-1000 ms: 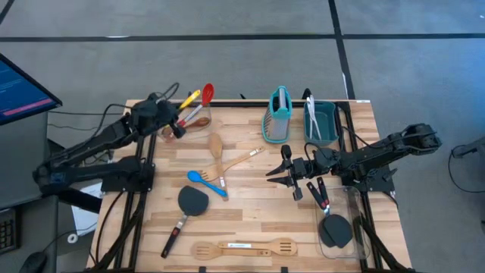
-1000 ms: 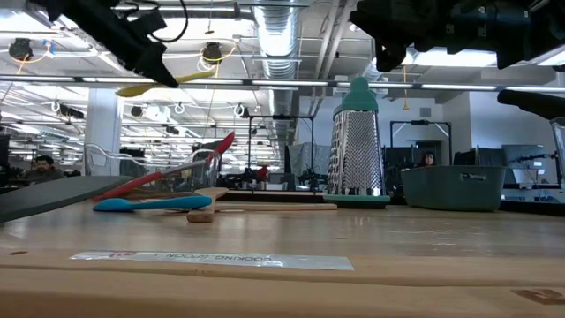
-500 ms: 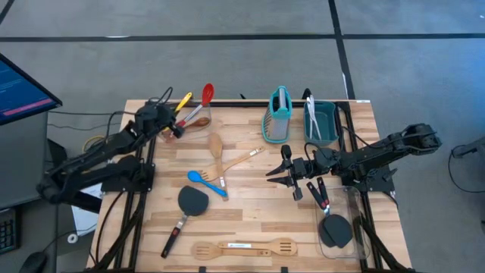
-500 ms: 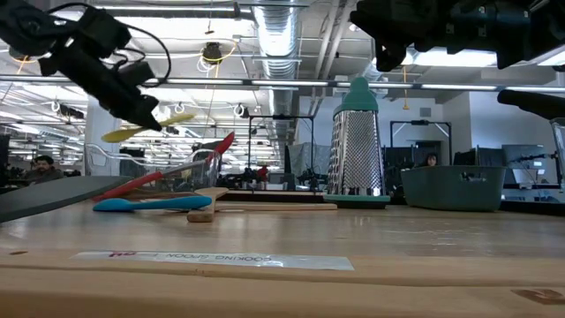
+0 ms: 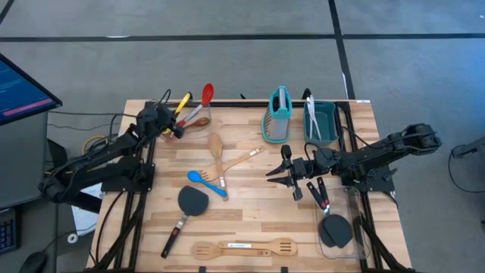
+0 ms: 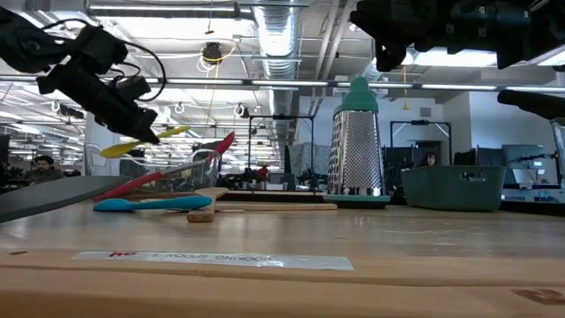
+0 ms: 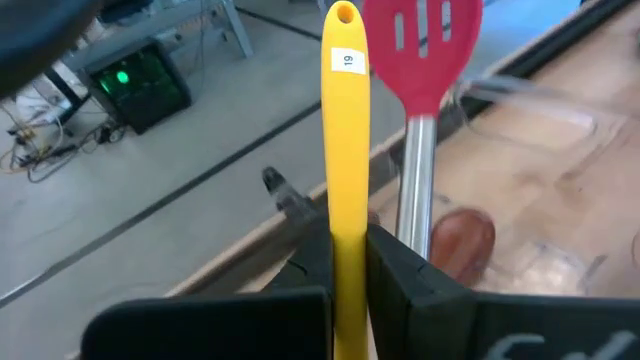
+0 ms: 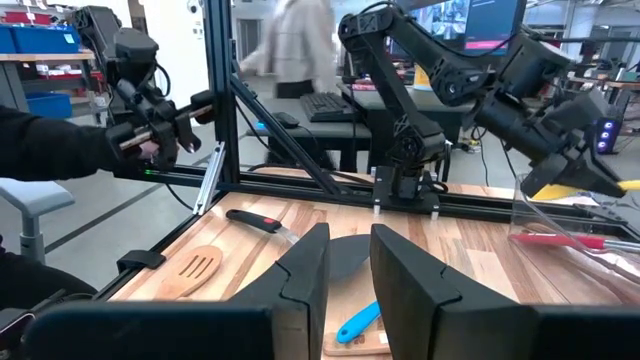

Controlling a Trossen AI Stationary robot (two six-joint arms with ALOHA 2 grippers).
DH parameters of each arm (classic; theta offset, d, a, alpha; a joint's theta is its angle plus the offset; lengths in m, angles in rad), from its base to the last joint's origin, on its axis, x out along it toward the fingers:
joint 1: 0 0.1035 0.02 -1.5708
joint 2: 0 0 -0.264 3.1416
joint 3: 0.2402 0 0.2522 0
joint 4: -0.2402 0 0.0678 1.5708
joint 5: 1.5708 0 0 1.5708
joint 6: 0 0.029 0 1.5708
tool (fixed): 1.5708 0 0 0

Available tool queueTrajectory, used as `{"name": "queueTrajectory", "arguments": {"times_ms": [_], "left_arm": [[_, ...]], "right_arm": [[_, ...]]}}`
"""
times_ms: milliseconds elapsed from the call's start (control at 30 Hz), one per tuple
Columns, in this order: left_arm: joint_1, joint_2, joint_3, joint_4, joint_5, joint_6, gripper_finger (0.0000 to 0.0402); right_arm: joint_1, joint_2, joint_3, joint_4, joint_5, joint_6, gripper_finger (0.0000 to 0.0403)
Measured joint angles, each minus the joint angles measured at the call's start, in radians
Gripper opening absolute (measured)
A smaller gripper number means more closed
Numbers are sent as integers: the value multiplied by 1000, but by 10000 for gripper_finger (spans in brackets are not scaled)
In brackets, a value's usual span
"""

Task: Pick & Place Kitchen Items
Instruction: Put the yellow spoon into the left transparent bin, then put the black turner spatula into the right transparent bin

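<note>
At the far left corner of the table [image 5: 250, 227], the left pincer [image 5: 173, 126] is clamped tight on a yellow spoon [image 7: 346, 170], held in the air above a clear container [image 5: 198, 121] where a red slotted spatula [image 5: 203, 99] leans. Mid-table lie a wooden spoon [image 5: 216, 146], a blue spoon [image 5: 206, 182], a black spatula [image 5: 187, 210] and a wooden fork. The teal box grater [image 5: 278, 115] stands beside the teal bin [image 5: 326, 115]. The right pincer [image 5: 278, 176] hovers right of centre, fingers slightly parted, holding nothing.
</note>
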Motion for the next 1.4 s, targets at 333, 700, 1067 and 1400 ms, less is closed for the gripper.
{"name": "queueTrajectory", "arguments": {"times_ms": [333, 700, 1067, 1400], "left_arm": [[0, 190, 0, 63, -26, -21, 5], [0, 260, 0, 101, -35, -24, 6], [0, 260, 0, 103, -36, -26, 73], [0, 247, 0, 105, -63, -76, 114]], "right_arm": [[0, 0, 0, 0, 0, 0, 70], [0, 0, 0, 0, 0, 0, 70], [-1, 0, 0, 0, 0, 0, 70], [-1, 0, 0, 0, 0, 0, 70]]}}
